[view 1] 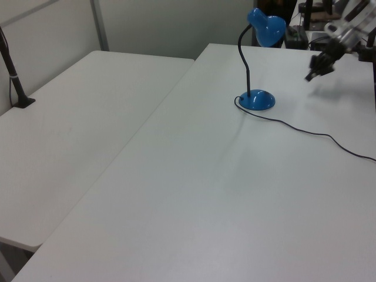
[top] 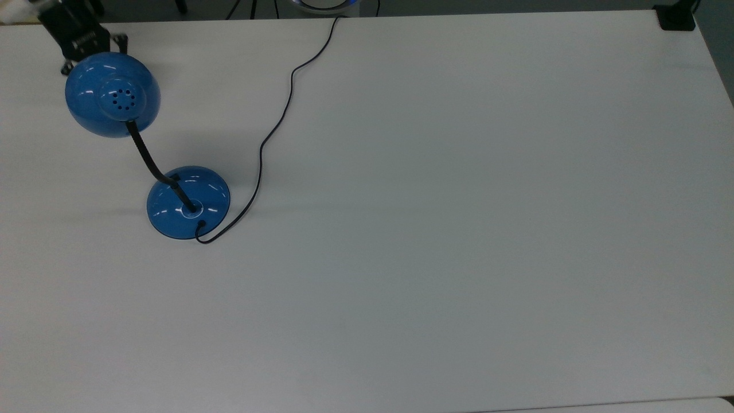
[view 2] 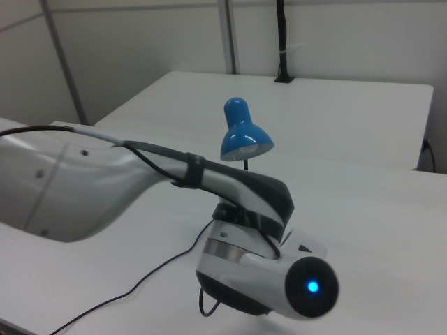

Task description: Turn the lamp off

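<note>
Well, we see the lamp (top: 188, 201) standing near the top view's left edge of the white table (top: 459, 229). Its round blue base sits flat, its black neck bends up and over, and its blue shade (top: 112, 94) hangs high above the table. The thin black cord (top: 275, 123) runs from the base in a wavy line to the far edge of the table, so we think the lamp is plugged in there. We see a small dark bit on the base (top: 174, 177) next to the neck, and we guess that is the switch, but we cannot be sure. In the left view there is no bright patch on the table under the shade, so we think the lamp (view 1: 257, 100) is already off. The gripper (top: 86, 43) is at the top view's upper left corner, just past the shade. In the left view the gripper (view 1: 312, 73) hangs in the air on the left view's right, well apart from the base, and it touches nothing. We think it sits up there to be out of the lamp's way. It is closed. We see nothing held in it. In the right view the big white arm (view 2: 244, 202) is in front and the shade (view 2: 244, 136) peeks up behind it.
</note>
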Available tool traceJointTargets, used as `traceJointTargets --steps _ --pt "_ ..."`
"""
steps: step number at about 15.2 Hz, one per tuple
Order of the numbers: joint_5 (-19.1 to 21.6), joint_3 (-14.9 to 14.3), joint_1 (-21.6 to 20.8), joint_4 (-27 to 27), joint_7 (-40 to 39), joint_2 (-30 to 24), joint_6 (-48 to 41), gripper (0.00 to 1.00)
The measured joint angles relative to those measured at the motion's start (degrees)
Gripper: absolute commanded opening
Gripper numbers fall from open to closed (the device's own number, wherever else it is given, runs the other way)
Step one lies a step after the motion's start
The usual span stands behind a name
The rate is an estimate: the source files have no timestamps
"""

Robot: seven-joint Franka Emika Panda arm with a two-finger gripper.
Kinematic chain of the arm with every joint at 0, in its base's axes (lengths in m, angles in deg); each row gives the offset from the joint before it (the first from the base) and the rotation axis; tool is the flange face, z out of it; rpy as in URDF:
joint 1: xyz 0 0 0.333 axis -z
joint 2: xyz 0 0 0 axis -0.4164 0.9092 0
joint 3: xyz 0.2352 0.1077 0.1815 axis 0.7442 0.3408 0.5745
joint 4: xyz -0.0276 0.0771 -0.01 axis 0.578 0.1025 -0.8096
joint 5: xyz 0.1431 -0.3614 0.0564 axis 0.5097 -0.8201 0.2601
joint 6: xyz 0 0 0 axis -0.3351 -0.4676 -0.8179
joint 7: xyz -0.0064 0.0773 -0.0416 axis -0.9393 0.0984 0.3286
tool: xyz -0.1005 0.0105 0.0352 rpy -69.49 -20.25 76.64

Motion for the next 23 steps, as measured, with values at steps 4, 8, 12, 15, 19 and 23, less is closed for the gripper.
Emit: traceJointTargets --steps 4,8,12,15,19,23 --pt "-12.97 -5.43 0.22 10.34 26.15 -7.8 -23.26 0.0" --pt "-16.2 -5.19 -8.34 20.74 61.25 -13.29 -28.5 0.02" --pt "-28.1 -4.52 -22.64 28.2 89.95 -15.81 -28.5 0.07" --pt "-40.27 -1.07 -29.65 29.95 102.8 -16.08 -27.87 0.09" --pt "-50.98 9.8 -30.33 28.26 107.07 -15.2 -20.72 0.99" --pt "-51.42 10.26 -30.13 26.15 106.97 -14.43 -16.58 1.0"
